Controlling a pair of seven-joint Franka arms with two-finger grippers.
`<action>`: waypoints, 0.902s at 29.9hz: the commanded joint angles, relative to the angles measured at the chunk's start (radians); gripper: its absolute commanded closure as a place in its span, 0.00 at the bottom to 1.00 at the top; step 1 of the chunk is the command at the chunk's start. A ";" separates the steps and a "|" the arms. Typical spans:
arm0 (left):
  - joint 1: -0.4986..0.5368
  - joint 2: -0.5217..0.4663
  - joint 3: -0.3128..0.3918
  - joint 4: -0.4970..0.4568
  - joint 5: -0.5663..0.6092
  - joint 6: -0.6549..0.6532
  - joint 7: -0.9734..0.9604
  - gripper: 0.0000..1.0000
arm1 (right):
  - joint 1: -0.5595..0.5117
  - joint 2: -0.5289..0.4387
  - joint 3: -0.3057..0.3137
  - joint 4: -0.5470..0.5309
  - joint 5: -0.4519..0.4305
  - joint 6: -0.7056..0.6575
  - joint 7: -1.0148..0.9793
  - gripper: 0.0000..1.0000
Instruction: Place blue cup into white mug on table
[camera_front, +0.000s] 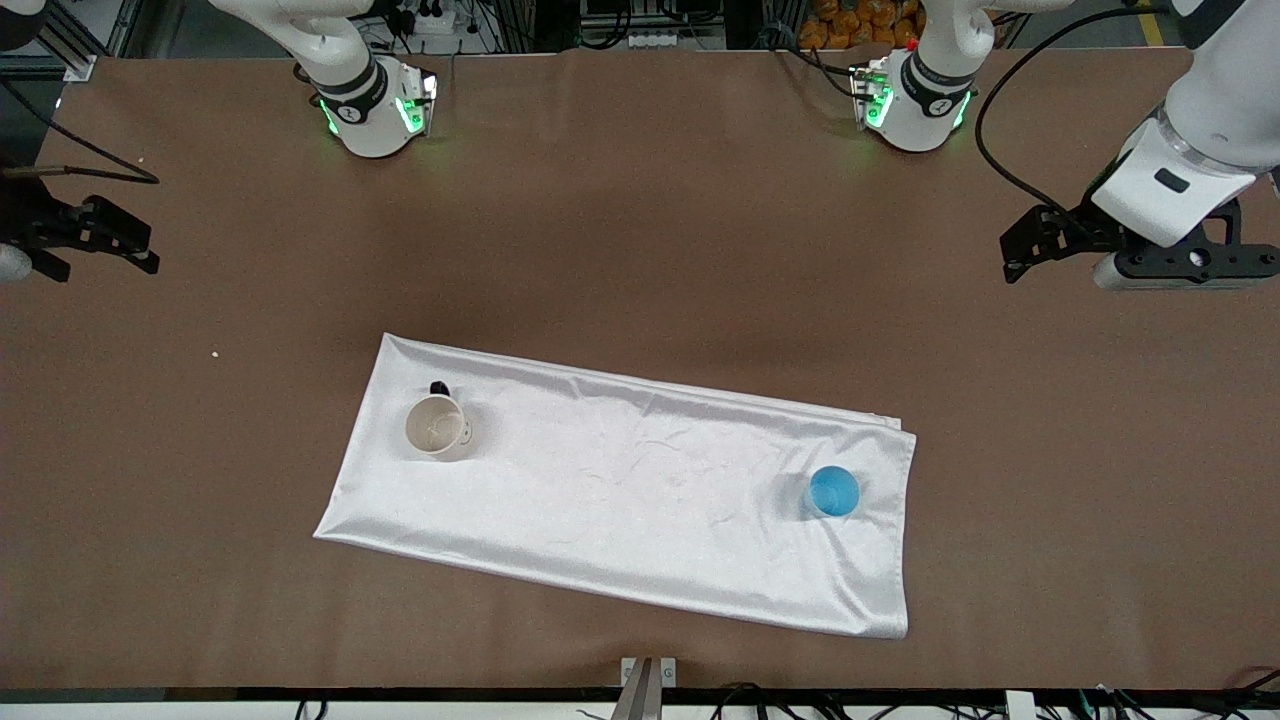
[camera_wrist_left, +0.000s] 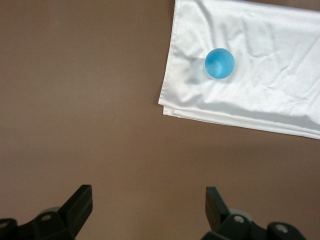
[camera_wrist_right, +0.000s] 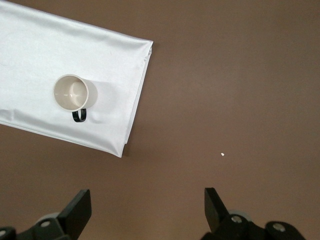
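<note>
The blue cup (camera_front: 833, 492) stands upright on the white cloth, toward the left arm's end; it also shows in the left wrist view (camera_wrist_left: 219, 63). The white mug (camera_front: 437, 427) stands upright on the same cloth toward the right arm's end, its black handle pointing toward the robots' bases; it also shows in the right wrist view (camera_wrist_right: 71, 92). The mug is empty. My left gripper (camera_front: 1012, 255) (camera_wrist_left: 149, 202) is open and empty over the bare table (camera_front: 640, 230), apart from the cup. My right gripper (camera_front: 150, 250) (camera_wrist_right: 147, 202) is open and empty over bare table at the right arm's end.
A white satin cloth (camera_front: 640, 490) lies slanted across the middle of the table, wrinkled, with a folded edge at the left arm's end. A tiny white crumb (camera_front: 214, 352) lies on the table. A metal bracket (camera_front: 648, 678) sits at the table's front edge.
</note>
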 joint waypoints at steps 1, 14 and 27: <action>-0.004 0.017 0.000 0.022 0.016 -0.017 -0.012 0.00 | 0.014 0.008 -0.003 -0.023 0.009 0.013 0.003 0.00; -0.014 0.031 -0.003 0.024 0.013 -0.016 -0.004 0.00 | 0.023 0.013 -0.001 -0.123 0.024 0.096 0.004 0.00; -0.019 0.074 -0.005 0.027 0.014 -0.004 0.003 0.00 | 0.048 0.015 -0.003 -0.188 0.026 0.146 0.004 0.00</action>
